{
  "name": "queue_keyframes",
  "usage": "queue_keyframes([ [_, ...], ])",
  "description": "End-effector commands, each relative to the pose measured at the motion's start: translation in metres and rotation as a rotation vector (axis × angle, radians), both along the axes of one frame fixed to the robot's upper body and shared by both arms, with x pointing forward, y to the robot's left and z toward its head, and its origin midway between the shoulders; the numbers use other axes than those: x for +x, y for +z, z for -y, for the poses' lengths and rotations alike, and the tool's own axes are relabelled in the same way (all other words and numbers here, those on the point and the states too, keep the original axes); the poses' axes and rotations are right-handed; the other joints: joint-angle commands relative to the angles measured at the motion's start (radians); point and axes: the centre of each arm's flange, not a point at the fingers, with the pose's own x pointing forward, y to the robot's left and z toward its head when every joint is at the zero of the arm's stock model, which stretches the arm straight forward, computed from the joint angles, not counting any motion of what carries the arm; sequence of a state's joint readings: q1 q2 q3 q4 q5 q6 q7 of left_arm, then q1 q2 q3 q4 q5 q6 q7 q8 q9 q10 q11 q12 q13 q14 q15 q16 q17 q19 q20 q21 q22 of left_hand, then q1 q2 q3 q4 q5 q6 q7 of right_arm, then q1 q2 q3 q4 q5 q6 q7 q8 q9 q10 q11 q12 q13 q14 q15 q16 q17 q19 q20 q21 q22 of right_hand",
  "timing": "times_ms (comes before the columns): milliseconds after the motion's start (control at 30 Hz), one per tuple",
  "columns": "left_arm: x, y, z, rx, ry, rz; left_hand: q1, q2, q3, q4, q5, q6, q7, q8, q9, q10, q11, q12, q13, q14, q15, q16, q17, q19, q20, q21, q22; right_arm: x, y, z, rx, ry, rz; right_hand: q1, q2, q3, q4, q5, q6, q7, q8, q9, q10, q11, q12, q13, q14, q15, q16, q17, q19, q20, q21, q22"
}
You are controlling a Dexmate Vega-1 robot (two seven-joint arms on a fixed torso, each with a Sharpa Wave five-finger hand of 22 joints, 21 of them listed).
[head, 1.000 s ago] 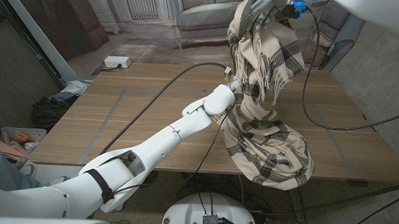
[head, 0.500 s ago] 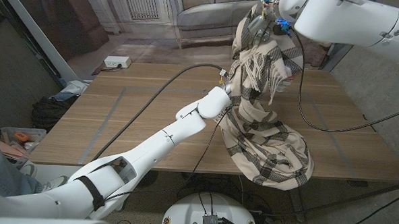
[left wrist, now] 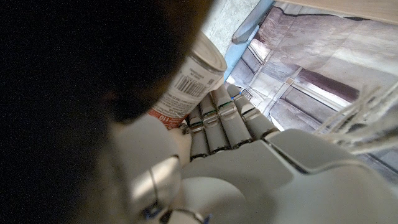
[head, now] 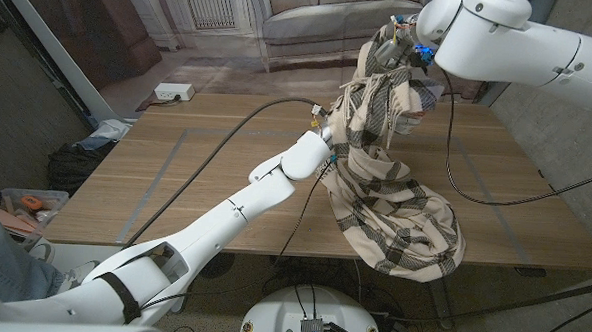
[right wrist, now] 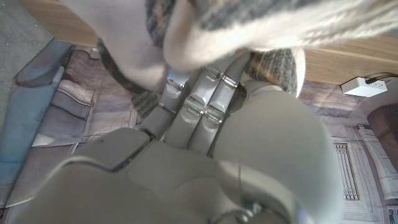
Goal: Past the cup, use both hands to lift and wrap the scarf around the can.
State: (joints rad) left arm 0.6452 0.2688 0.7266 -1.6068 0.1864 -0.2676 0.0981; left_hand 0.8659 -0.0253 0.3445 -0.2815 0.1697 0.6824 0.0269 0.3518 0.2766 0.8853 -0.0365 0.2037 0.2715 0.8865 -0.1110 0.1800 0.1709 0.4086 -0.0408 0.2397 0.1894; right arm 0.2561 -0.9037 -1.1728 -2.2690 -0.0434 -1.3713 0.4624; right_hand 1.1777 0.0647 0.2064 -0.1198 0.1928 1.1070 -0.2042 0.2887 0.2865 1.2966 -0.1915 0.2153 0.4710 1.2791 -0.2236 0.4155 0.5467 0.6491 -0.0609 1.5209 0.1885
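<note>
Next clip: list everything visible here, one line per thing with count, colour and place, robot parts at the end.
scarf: one, cream with dark plaid stripes, lifted at the far side of the table, its lower end piled at the near right edge.
can: one, white label with barcode and red print, against the left hand's fingers in the left wrist view.
table: one, light wood, across the head view.
black cables: at least two, running over the table.
white box: one, on the table's far left edge.
sofa: one, grey, in the background.
left hand: white, by the can, under the scarf.
right hand: holds the scarf's top up.
</note>
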Motion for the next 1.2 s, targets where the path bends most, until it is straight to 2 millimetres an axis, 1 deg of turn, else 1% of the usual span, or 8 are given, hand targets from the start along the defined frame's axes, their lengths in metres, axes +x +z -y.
queue_keyframes([
  [33, -0.001, -0.003, -0.011, -0.026, 0.004, -0.008, 0.069, 0.141, 0.227, 0.213, 0.006, 0.311, -0.067, 0.007, 0.001, 0.143, -0.140, 0.006, 0.003, 0.005, -0.071, 0.008, 0.004, -0.004, -0.016, -0.006, 0.001, 0.003, -0.015, -0.003, 0.007, 0.015, -0.067, 0.000, 0.008, 0.017, -0.014, -0.004, -0.008, -0.001, 0.010, 0.006, -0.004, -0.001, 0.005, 0.004, -0.003, -0.001, -0.019, -0.005, -0.004, -0.158, -0.007, -0.001],
  [100, -0.001, -0.003, -0.014, -0.037, 0.004, -0.011, 0.068, 0.142, 0.228, 0.213, 0.006, 0.310, -0.065, 0.007, 0.000, 0.141, -0.138, 0.006, 0.003, 0.005, -0.070, 0.008, 0.004, -0.005, -0.014, -0.006, 0.001, 0.002, -0.016, -0.005, 0.009, 0.018, -0.065, -0.009, 0.008, 0.028, -0.018, -0.010, -0.012, -0.001, 0.013, 0.006, -0.003, -0.001, 0.006, 0.008, -0.001, -0.001, -0.029, -0.007, -0.007, -0.158, -0.011, -0.001],
  [200, -0.001, -0.002, -0.018, -0.052, 0.002, -0.018, 0.068, 0.141, 0.228, 0.213, 0.006, 0.312, -0.065, 0.008, 0.000, 0.142, -0.137, 0.006, 0.003, 0.006, -0.070, 0.008, 0.003, -0.005, -0.014, -0.006, 0.001, 0.000, -0.015, -0.005, 0.029, 0.031, -0.062, -0.013, 0.006, 0.036, -0.022, -0.011, -0.013, -0.001, 0.015, 0.005, -0.004, -0.001, 0.005, 0.008, 0.000, -0.002, -0.037, -0.007, -0.009, -0.157, -0.012, -0.001],
  [400, -0.006, -0.002, -0.013, -0.028, -0.019, -0.022, 0.068, 0.141, 0.230, 0.212, 0.006, 0.310, -0.064, 0.008, -0.001, 0.146, -0.135, 0.008, 0.004, 0.004, -0.071, 0.007, 0.003, -0.005, -0.014, -0.006, 0.001, -0.004, -0.017, -0.006, 0.058, 0.059, -0.048, -0.020, 0.000, 0.055, -0.028, -0.010, -0.014, -0.001, 0.019, 0.001, -0.003, -0.002, 0.003, 0.009, 0.005, -0.001, -0.048, -0.007, -0.009, -0.158, -0.014, -0.001],
  [767, -0.012, -0.005, -0.007, 0.003, -0.025, -0.012, 0.067, 0.141, 0.233, 0.212, 0.005, 0.313, -0.063, 0.010, -0.001, 0.146, -0.138, 0.007, 0.004, 0.006, -0.072, 0.008, 0.003, -0.005, -0.014, -0.006, 0.001, -0.012, -0.019, -0.010, 0.069, 0.079, -0.011, -0.029, -0.008, 0.076, -0.030, -0.011, -0.014, -0.001, 0.024, -0.001, 0.000, -0.001, 0.003, 0.010, 0.011, -0.002, -0.057, -0.003, -0.012, -0.157, -0.012, 0.001],
  [833, -0.013, -0.005, -0.007, 0.011, -0.025, -0.009, 0.067, 0.140, 0.233, 0.211, 0.005, 0.313, -0.066, 0.010, 0.000, 0.146, -0.137, 0.008, 0.004, 0.006, -0.072, 0.007, 0.003, -0.005, -0.015, -0.006, 0.001, -0.013, -0.019, -0.011, 0.071, 0.083, -0.004, -0.031, -0.009, 0.080, -0.030, -0.011, -0.013, -0.001, 0.025, -0.002, 0.002, -0.001, 0.004, 0.011, 0.011, -0.002, -0.059, -0.002, -0.013, -0.157, -0.011, 0.001],
  [1200, -0.015, -0.007, -0.013, 0.035, -0.018, -0.004, 0.065, 0.140, 0.236, 0.212, 0.005, 0.313, -0.065, 0.012, -0.001, 0.144, -0.138, 0.007, 0.005, 0.006, -0.070, 0.008, 0.003, -0.005, -0.015, -0.006, 0.001, -0.016, -0.023, -0.013, 0.091, 0.098, 0.025, -0.041, -0.017, 0.097, -0.030, -0.011, -0.014, -0.002, 0.027, -0.006, 0.003, -0.001, 0.002, 0.010, 0.013, -0.002, -0.066, 0.004, -0.019, -0.157, -0.007, 0.002],
])
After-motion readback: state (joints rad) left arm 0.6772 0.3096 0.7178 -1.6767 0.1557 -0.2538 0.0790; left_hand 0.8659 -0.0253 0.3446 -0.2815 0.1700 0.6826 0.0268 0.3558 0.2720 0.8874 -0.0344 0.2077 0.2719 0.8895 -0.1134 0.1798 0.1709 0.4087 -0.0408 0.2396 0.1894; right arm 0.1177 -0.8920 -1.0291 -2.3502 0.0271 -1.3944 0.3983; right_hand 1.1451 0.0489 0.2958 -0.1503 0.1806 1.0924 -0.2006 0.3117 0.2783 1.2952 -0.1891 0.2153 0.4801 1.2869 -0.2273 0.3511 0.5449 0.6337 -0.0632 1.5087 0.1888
